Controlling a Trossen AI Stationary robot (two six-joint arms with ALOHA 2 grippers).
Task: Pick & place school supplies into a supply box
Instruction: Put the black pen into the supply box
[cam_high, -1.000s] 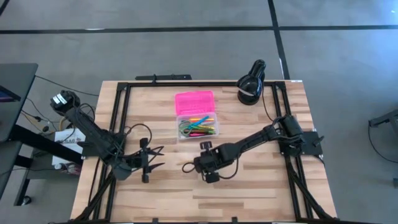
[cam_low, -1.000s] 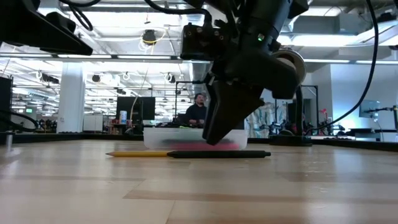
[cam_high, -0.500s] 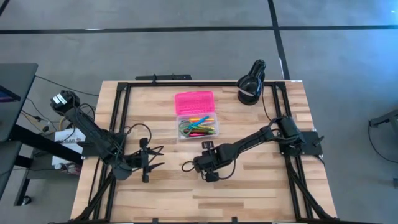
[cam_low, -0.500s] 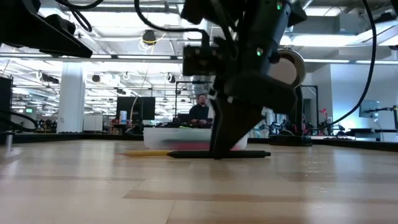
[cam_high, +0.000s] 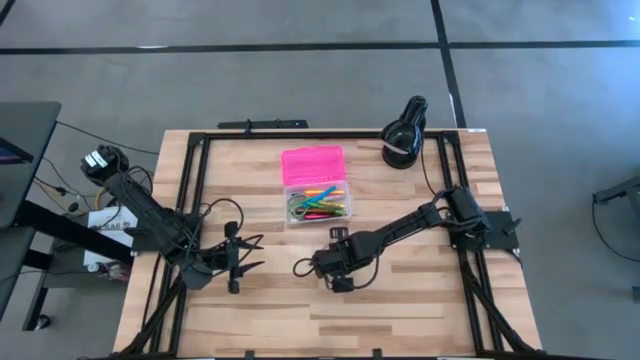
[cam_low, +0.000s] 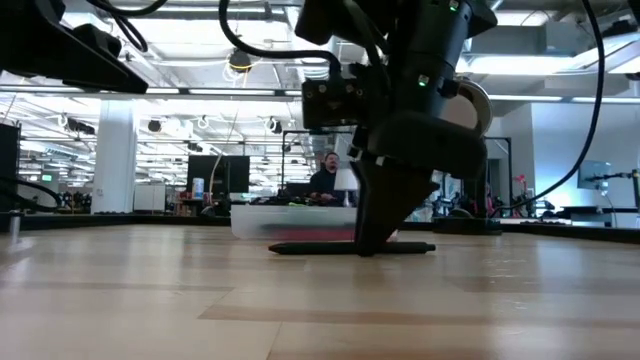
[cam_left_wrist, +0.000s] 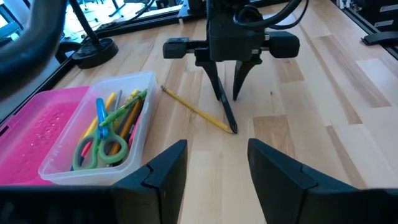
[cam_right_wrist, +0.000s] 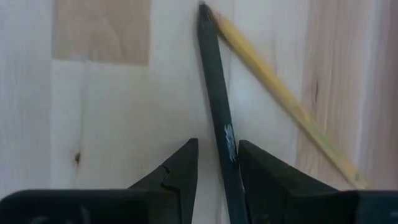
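Observation:
A black pen (cam_left_wrist: 227, 116) lies flat on the wood, and a yellow pencil (cam_left_wrist: 193, 109) slants away from one of its ends toward the supply box. My right gripper (cam_left_wrist: 229, 87) points down over the pen, open, with a finger on each side of the barrel (cam_right_wrist: 214, 81). The supply box (cam_high: 318, 203) has a clear base holding coloured pens and green-handled scissors (cam_left_wrist: 99, 146). Its pink lid (cam_high: 313, 162) lies open on the far side. My left gripper (cam_high: 250, 258) waits open to the left of the pen. My right gripper (cam_right_wrist: 217, 171) comes at the black pen from above, near its middle (cam_right_wrist: 225, 140), with its fingers across the barrel. The pen lies flat on the table. One finger (cam_right_wrist: 261, 171) stands right against the barrel; I cannot tell whether it touches.
A black round lamp-like object (cam_high: 405, 130) stands at the far right of the table. Black rails run along the left and right edges (cam_high: 190, 200). Bare wood stretches across the near half. A person shows in the room beyond (cam_low: 325, 175).
My right gripper has come down onto the pen, shifted slightly toward the table's right and tipped from slanting to upright. In the low view the yellow pencil's length that stuck out past the pen's left end no longer shows. The pen has stayed put.

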